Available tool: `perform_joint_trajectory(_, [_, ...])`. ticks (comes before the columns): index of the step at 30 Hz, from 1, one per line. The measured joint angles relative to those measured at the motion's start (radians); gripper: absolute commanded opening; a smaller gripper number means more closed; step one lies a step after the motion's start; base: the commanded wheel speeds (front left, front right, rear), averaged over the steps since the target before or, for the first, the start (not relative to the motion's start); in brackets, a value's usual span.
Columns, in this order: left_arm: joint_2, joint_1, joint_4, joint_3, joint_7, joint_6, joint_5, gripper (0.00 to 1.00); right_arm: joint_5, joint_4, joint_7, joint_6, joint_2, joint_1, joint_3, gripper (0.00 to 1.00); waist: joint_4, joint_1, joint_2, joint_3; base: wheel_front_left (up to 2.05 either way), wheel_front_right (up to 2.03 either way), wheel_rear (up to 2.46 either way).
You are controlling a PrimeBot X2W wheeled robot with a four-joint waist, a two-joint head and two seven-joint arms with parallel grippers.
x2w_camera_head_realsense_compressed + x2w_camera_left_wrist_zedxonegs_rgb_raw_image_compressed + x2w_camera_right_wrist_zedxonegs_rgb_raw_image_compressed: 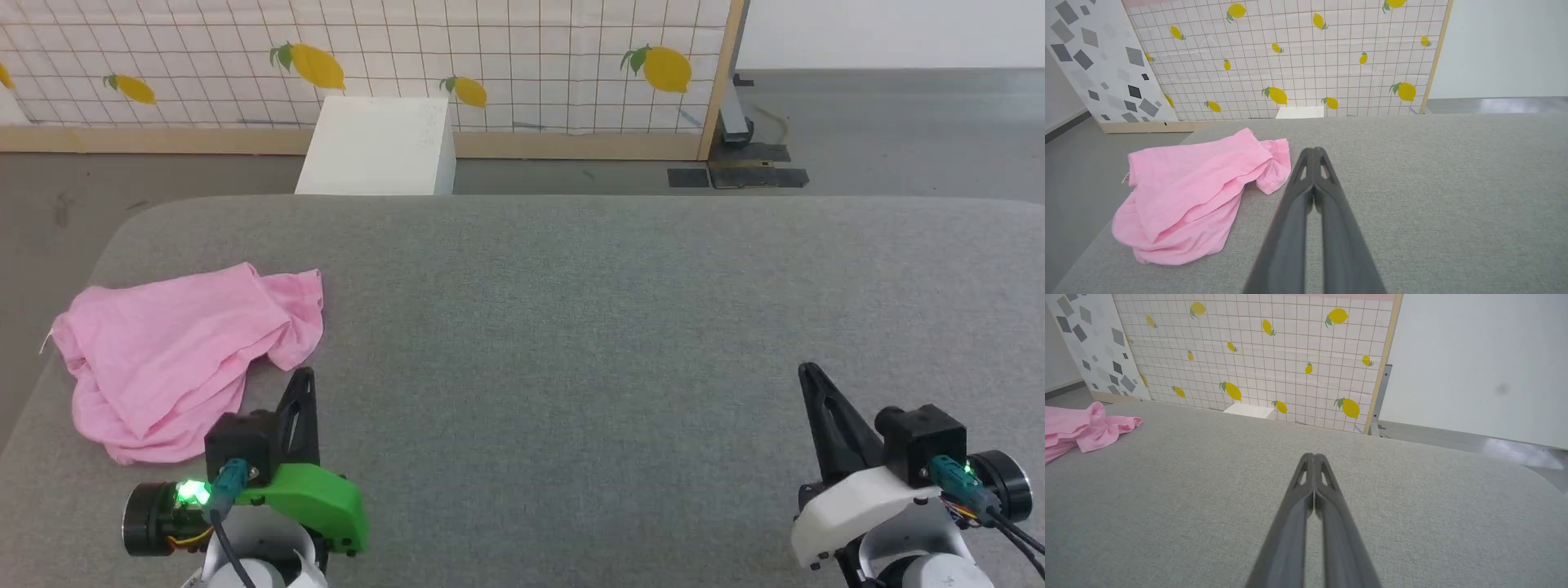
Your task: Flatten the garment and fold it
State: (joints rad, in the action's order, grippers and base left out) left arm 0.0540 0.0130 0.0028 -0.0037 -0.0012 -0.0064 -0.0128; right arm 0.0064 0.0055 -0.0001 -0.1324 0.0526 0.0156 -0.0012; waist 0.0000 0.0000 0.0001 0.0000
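Lying bunched and doubled over itself, the pink garment (pixel 184 351) sits on the left side of the grey padded table (pixel 571 327), close to its left edge, with one hemmed end turned toward the middle. The left gripper (pixel 304 377) hovers just beside that hemmed end, fingers pressed together on nothing. The right gripper (pixel 808 371) is well apart over the bare right side, likewise closed and empty. Flattening has not begun, I judge. To do it well, the left fingers should part first, then pinch a single layer at the hem rather than the whole heap. Drawing it toward the open middle would let the right arm reach the opposite edge and spread the cloth.
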Motion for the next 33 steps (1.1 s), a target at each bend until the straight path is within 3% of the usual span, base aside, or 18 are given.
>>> perform_joint_trajectory(23, [0.000,0.000,0.000,0.000,0.000,0.000,0.000,0.00,0.000,0.000,0.000,0.000,0.000,0.000,0.000,0.00,0.000,0.0000,0.0000,0.000,0.00,0.00,0.00])
perform_joint_trajectory(24, [0.000,0.000,0.000,-0.001,0.000,0.000,-0.001,1.00,0.000,0.000,0.000,0.000,0.000,0.000,0.000,1.00,0.000,0.0000,-0.0001,0.000,0.00,0.00,0.00])
perform_joint_trajectory(33, [0.000,0.001,0.009,-0.010,-0.005,0.000,-0.008,1.00,0.002,0.004,-0.003,0.000,0.000,0.000,-0.004,1.00,0.003,0.0000,0.0000,0.000,0.00,0.00,0.00])
